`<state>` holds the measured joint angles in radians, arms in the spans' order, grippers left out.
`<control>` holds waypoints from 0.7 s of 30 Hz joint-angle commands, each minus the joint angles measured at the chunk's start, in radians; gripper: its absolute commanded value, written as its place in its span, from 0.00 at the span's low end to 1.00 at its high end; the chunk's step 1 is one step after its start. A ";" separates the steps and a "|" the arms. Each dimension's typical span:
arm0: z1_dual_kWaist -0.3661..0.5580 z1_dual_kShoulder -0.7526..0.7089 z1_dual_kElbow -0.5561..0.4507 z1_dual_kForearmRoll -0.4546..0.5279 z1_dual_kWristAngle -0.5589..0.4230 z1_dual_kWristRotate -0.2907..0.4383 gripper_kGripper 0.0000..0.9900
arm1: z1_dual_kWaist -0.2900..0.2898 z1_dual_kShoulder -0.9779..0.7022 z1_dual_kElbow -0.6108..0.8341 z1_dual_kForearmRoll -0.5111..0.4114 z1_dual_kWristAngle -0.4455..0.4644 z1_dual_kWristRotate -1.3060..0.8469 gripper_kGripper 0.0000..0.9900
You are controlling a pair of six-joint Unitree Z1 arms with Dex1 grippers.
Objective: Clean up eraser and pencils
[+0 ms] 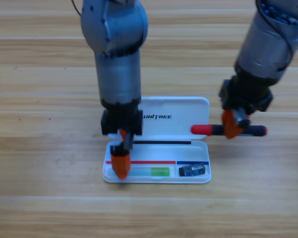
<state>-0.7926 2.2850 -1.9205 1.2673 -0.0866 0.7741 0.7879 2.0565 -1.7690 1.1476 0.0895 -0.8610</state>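
Note:
The white case lies open, with its tray [204, 148] nearest the front and its lid [188, 106] behind. In the tray's right end sits the dark eraser [193, 169]. One of the pencils, the pale green stick [156, 171], lies along the tray's front. My left gripper [121, 157] points down over that stick's left end, its orange jaws apart and hiding the end. The other pencil, the red marker [203, 130] with a black end, lies level just right of the lid. My right gripper [232, 130] is shut on its middle.
The wooden table [39, 198] stretches all around the case. The two grey arms come down from the top edge, the left one over the lid's left part, the right one beside the lid's right edge.

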 commanded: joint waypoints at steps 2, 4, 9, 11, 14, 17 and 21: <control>0.053 -0.280 0.074 0.011 0.099 0.005 1.00 | 0.096 0.175 -0.122 0.027 0.002 0.037 0.00; 0.108 -0.340 0.121 0.006 0.102 0.039 1.00 | 0.105 0.208 -0.156 0.027 0.001 0.048 0.00; 0.224 -0.447 0.298 -0.105 0.091 0.122 1.00 | 0.123 0.286 -0.234 0.027 -0.001 0.065 0.00; 0.260 -0.483 0.374 -0.166 0.082 0.143 1.00 | 0.126 0.315 -0.263 0.029 -0.005 0.071 0.00; 0.297 -0.544 0.497 -0.278 0.085 0.160 1.00 | 0.134 0.350 -0.297 0.029 -0.017 0.076 0.00; 0.323 -0.575 0.561 -0.342 0.085 0.180 1.00 | 0.136 0.369 -0.316 0.027 -0.022 0.077 0.00; 0.337 -0.568 0.571 -0.347 0.088 0.195 1.00 | 0.136 0.389 -0.336 0.029 -0.028 0.079 0.00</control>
<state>-0.4949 1.7238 -1.3745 0.9314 0.0055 0.9511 0.8994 2.3616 -2.0908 1.1641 0.0839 -0.7948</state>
